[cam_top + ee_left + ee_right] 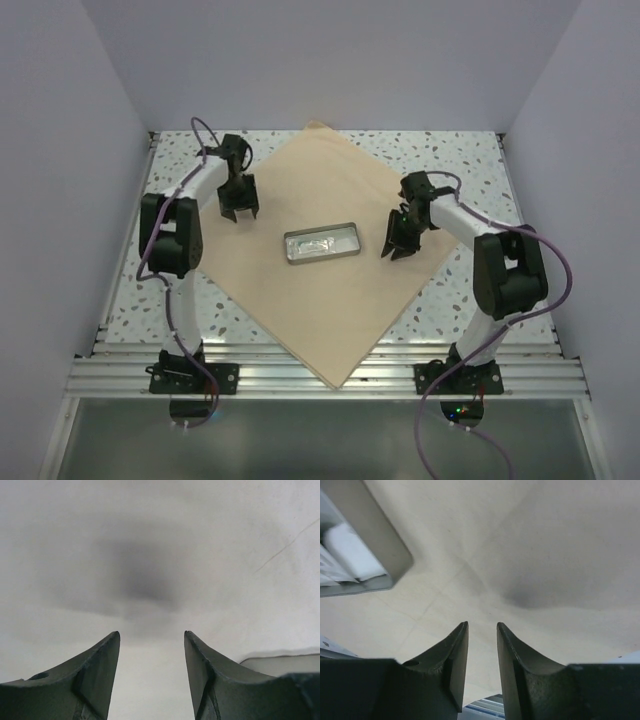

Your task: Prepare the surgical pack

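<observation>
tabletop (455, 160) holds surgical pack (330, 310) beneath left end effector (238, 216) and right end effector (396, 252), both parted, empty.

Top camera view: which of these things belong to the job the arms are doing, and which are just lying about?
Job:
- large tan-beige cloth wrap, spread flat
- small shiny metal tray at its centre, holding a small pale packet, probably the contents
- left gripper and right gripper, both open above the cloth

Not the job:
- speckled white tabletop
- aluminium rails at the near edge
</observation>
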Tool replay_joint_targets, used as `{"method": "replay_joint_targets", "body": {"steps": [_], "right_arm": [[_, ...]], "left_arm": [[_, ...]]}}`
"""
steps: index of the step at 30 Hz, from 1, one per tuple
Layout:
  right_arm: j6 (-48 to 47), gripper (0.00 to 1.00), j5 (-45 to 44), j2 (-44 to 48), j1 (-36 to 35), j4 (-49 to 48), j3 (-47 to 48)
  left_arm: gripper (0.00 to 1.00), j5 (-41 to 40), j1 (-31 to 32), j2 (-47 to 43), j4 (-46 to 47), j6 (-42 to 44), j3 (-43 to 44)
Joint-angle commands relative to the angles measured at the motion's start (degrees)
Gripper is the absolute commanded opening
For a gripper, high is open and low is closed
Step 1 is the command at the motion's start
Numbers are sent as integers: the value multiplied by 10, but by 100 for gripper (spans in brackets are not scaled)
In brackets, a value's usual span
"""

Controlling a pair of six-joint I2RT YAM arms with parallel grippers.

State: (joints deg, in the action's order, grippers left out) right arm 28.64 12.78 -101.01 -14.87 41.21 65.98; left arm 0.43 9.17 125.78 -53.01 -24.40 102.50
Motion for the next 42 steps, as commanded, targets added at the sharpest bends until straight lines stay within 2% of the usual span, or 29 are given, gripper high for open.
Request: {"method": "replay_joint_targets", "body": {"steps": [1, 4, 9, 11, 13, 16, 33, 36, 38, 40, 42], "right_arm": [[-52, 36, -30, -1, 0, 37, 73], [-63, 36, -39, -28, 1, 47, 110], [-62, 30, -29, -69, -8, 34, 148], [-56, 27, -21, -88, -16, 29, 160], [-50, 27, -18, -97, -27, 22, 166], [-46, 26, -14, -110, -41, 16, 177], [-57, 26, 21, -132, -60, 17, 187], [-81, 30, -73, -95, -60, 61, 193], [-98, 39, -147, -48, -60, 80, 179], [-111, 47, -175, -18, -60, 110, 164], [-123, 50, -188, 26, -61, 130, 143]], "left_arm": [[58, -84, -12, -124, 56, 4, -59], [56, -68, -11, -178, 50, 4, -124], [53, -46, -11, -286, 77, 7, -246], [48, -27, -11, -308, 85, 6, -283], [37, -10, -11, -314, 85, 1, -311], [34, 17, -10, -330, 99, -13, -346], [36, -28, -11, -341, 57, -16, -322], [39, -35, -10, -342, 44, -12, -309], [42, -38, -11, -346, 41, -10, -301], [45, -37, -10, -348, 38, -5, -296], [47, -33, -11, -352, 40, 1, -298]]}}
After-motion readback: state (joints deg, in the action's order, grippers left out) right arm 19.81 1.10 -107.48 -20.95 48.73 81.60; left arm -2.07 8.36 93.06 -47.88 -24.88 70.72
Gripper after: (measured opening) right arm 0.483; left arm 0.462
